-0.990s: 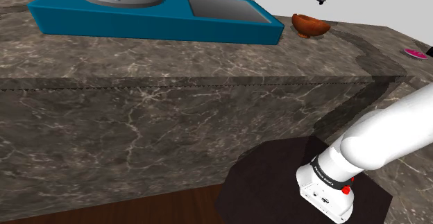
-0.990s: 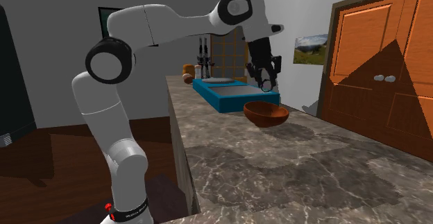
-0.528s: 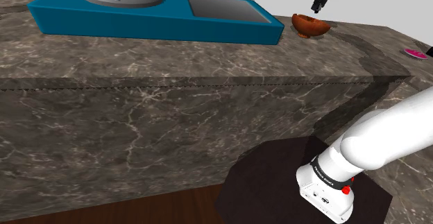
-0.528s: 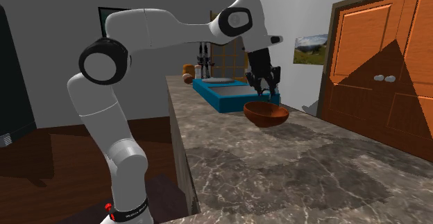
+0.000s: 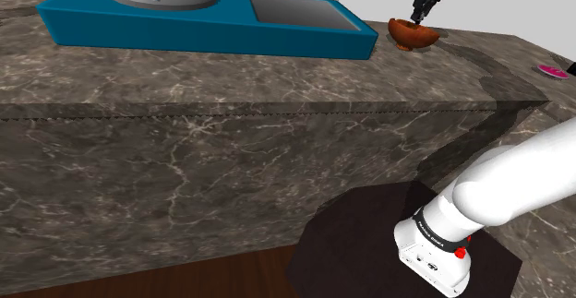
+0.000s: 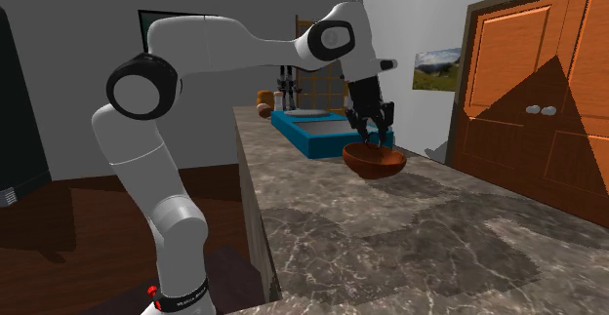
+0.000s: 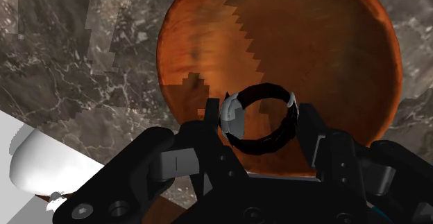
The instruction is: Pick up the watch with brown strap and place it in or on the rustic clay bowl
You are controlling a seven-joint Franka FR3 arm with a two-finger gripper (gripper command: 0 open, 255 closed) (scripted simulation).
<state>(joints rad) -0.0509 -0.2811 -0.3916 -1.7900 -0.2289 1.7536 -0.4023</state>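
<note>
Down from the shoulder view's top edge, where it was 1 second ago, the gripper (image 5: 420, 12) has sunk until its tips hang just over the rim of the reddish-brown bowl (image 5: 413, 34). The second exterior view agrees: the gripper (image 6: 369, 139) has closed the gap it had above the bowl (image 6: 376, 163) and now sits at its mouth, and the white arm (image 6: 234, 45) has leaned lower over the countertop (image 6: 390, 245). Seen along the hand, the 2 black fingers (image 7: 210, 129) stand apart by no more than the watch's width. They pinch the watch (image 7: 262, 145) between them, 1 finger pressed to the side carrying the pale silver case and the other to the opposite side of the band. The band looks dark, close to black, and forms a closed loop standing on edge in the grip. The watch hangs over the inside of the bowl (image 7: 312, 42), toward the part of the rim nearest the hand; I cannot tell whether it touches the bowl's surface. The bowl stands on the marbled grey-brown countertop (image 5: 277, 93), near its far edge and just past the end of the blue appliance (image 5: 203, 19). The arm's base sits on the dark stand (image 5: 369, 241) below the countertop's front edge.
</note>
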